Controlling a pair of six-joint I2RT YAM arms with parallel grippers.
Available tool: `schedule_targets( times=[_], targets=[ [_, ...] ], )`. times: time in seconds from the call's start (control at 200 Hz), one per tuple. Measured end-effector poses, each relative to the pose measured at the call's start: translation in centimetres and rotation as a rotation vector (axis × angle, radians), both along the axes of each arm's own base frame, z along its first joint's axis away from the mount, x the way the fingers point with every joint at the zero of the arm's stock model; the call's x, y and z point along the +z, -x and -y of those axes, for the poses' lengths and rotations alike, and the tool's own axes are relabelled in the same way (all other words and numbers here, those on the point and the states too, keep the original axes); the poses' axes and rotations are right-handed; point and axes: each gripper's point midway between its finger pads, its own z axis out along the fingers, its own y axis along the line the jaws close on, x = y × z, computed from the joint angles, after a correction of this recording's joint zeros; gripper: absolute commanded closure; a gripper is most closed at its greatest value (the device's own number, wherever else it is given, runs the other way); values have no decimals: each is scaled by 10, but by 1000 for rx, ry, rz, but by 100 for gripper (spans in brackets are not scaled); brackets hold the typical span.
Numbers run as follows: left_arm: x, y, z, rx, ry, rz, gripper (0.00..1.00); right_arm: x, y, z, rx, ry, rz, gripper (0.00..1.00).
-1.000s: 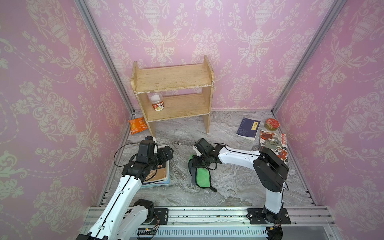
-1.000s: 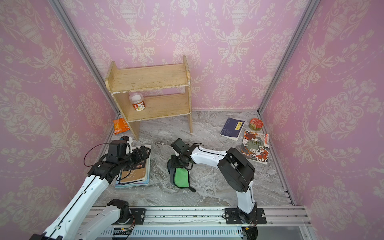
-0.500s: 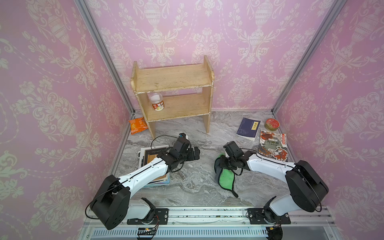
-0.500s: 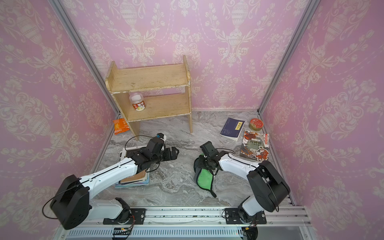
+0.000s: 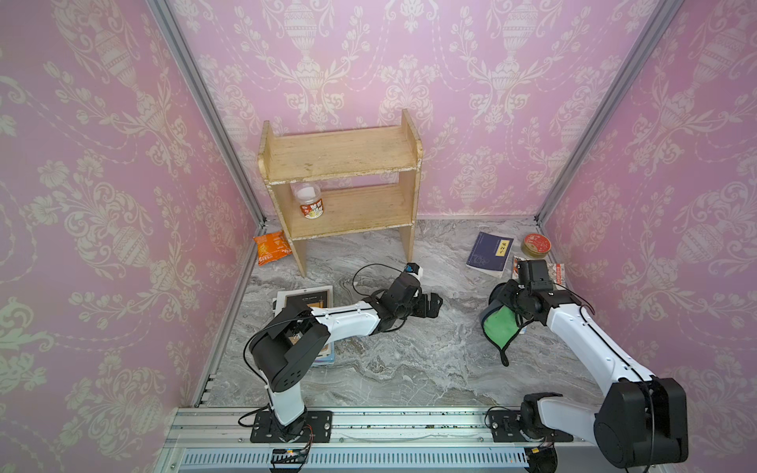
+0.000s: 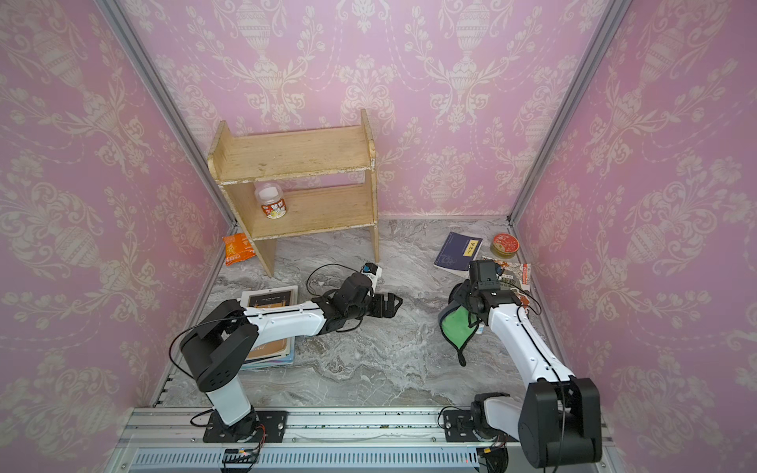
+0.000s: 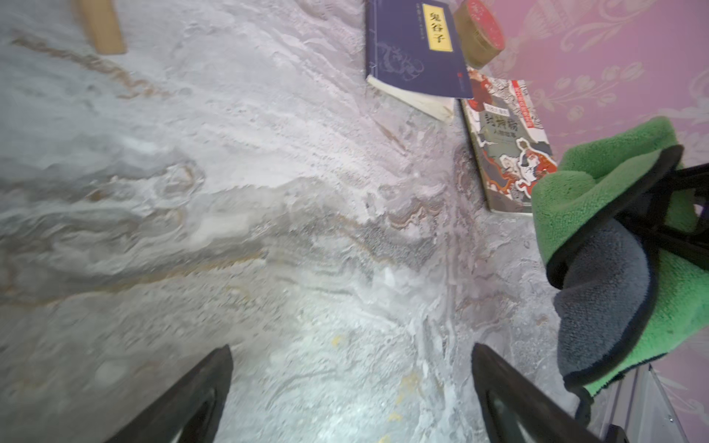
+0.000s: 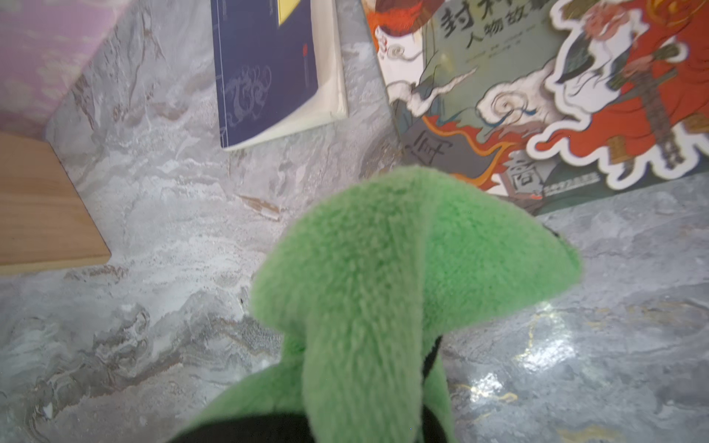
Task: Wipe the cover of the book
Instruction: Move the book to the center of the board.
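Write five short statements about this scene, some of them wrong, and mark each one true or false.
1. The right pincer is shut on the green cloth. True.
2. The left pincer holds a book. False: it is open and empty, over bare tabletop.
3. The jar stands on the top board of the wooden shelf. False: it stands on the lower board.
4. The blue book lies flat beside the round red tin. True.
5. The orange packet lies on the shelf. False: it lies on the tabletop by the shelf's leg.
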Motion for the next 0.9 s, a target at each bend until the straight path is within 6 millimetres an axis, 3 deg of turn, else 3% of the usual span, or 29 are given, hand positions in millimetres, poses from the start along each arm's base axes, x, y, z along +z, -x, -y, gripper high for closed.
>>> schedule_targets(
  times=[0.085,0.19,0.32,0.6,0.761,0.896],
  targets=[
    [7,-4,13,-32,37,14,1,27,-22,19,-62,25,52,100],
    [2,-2,17,-49,41,3,1,60,-67,44,-143,48,119,100],
    [-5,0,15,-43,22,-13,1,76,-130,71,-201,40,173,100],
    [-41,17,-17,68,-120,-67,1,43,-241,103,-166,-46,182,100],
    [-36,25,-29,75,-126,-61,1,19,-295,111,-103,-79,171,100],
    [-30,29,-28,58,-97,-58,1,-4,-320,116,-65,-80,142,100]
  ],
)
